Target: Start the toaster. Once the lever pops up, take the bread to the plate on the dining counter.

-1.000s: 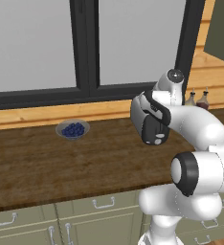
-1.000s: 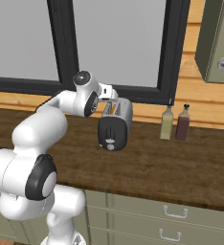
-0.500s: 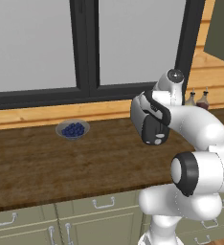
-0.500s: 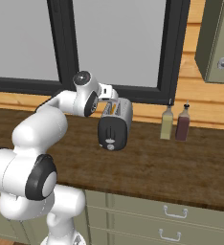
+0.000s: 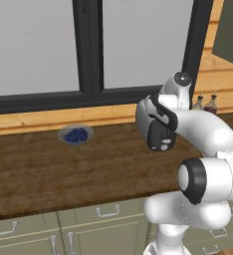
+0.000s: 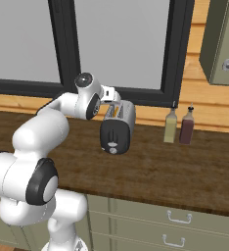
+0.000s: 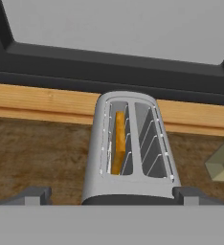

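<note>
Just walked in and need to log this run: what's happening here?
A white robot arm holds its open claw just above the toaster on the wooden worktop, touching nothing. The bread stands in the toaster's left slot; the other slot is empty. Two bottles stand nearby, and a bowl of blueberries sits further along.

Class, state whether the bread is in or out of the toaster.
In: the bread stands on edge inside the left slot of the toaster.
</note>
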Robot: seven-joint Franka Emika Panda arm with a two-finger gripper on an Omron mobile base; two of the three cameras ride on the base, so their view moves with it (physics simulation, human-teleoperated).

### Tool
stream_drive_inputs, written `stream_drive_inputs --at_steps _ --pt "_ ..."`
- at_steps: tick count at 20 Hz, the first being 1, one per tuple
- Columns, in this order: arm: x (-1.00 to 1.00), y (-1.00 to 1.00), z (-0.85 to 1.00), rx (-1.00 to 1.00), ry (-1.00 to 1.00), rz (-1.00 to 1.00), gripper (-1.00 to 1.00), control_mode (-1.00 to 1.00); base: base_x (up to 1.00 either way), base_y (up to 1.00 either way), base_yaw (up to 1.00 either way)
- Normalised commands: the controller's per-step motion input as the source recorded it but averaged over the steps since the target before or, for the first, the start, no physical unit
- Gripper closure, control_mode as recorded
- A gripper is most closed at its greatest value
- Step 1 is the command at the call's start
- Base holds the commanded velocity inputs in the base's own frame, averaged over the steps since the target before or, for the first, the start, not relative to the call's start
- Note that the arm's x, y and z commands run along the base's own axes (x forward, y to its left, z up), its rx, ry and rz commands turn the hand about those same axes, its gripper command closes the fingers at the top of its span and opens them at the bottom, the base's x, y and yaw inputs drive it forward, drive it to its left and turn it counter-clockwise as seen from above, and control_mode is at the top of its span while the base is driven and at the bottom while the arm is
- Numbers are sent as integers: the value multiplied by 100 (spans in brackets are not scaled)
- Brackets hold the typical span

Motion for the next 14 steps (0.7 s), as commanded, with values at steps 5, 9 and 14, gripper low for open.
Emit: stream_drive_inputs --at_steps 5,9,14 --pt "0 0 0 0 0 0 -100 -100 0 0 0" --pt "0 0 0 0 0 0 -100 -100 0 0 0" --pt "0 0 0 0 0 0 -100 -100 0 0 0"
